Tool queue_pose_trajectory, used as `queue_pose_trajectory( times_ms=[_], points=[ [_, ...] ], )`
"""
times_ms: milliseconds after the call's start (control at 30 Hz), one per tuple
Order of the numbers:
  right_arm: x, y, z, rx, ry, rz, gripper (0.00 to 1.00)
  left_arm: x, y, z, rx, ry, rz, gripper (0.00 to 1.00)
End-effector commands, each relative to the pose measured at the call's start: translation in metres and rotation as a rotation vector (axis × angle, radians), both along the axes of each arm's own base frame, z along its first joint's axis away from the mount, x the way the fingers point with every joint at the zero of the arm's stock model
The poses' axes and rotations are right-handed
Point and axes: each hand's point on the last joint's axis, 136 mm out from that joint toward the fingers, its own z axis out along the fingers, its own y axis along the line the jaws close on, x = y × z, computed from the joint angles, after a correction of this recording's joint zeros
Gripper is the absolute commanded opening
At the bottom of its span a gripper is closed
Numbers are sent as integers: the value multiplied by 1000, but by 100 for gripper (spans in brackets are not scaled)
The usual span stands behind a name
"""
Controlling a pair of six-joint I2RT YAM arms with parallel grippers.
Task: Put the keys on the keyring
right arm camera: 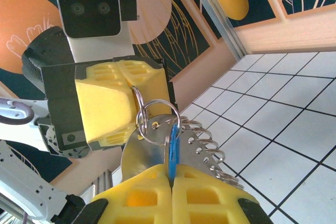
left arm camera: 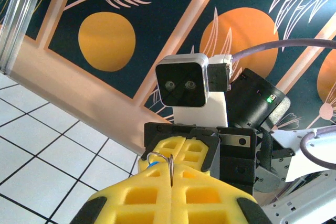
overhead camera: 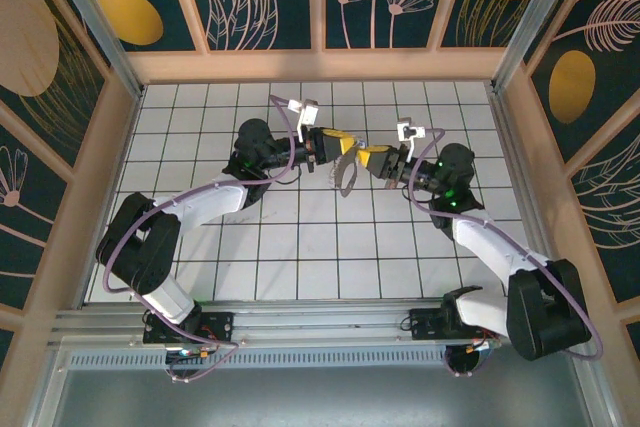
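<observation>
Right wrist: right fingers (right arm camera: 134, 198) tight on half-hidden blue key (right arm camera: 174, 149); left fingers (right arm camera: 105, 109) tight on keyring (right arm camera: 147, 156).

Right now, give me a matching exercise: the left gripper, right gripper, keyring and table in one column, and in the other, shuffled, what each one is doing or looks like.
Things:
1. left gripper
2. right gripper
3. keyring
4. table

States:
A. white tiles with dark lines
B. shut on the blue head of the key
C. hangs between the two grippers
D. shut on a thin silver ring of the keyring

Pairs: 1-D, 2-B, 3-C, 4-A.
</observation>
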Motion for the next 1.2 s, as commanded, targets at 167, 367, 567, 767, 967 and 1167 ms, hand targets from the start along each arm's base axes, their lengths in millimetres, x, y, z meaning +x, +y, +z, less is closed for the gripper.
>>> queue_pose_trajectory(
  times_ms=[167, 367, 567, 767, 967, 1167],
  points=[
    [-15, 24, -11, -39, -6, 74, 0, -15, 8, 37, -89, -88, -8, 0],
    [-20, 34, -19, -66, 4, 99, 0, -15, 9, 36, -91, -92, 8, 0],
    [-17, 28, -19, -64, 3, 55, 0, -15, 10, 37, -92, -94, 8, 0],
    [-11, 8, -9, -47, -2, -39, 40, -9, 16, 35, -120, -60, 73, 0],
    [-7, -35, 20, 29, -41, -208, 46, -4, 26, 39, -198, -10, 129, 0],
    [6, -48, 55, 140, -47, -301, 46, -8, 25, 43, -249, 20, 137, 0]
  ],
)
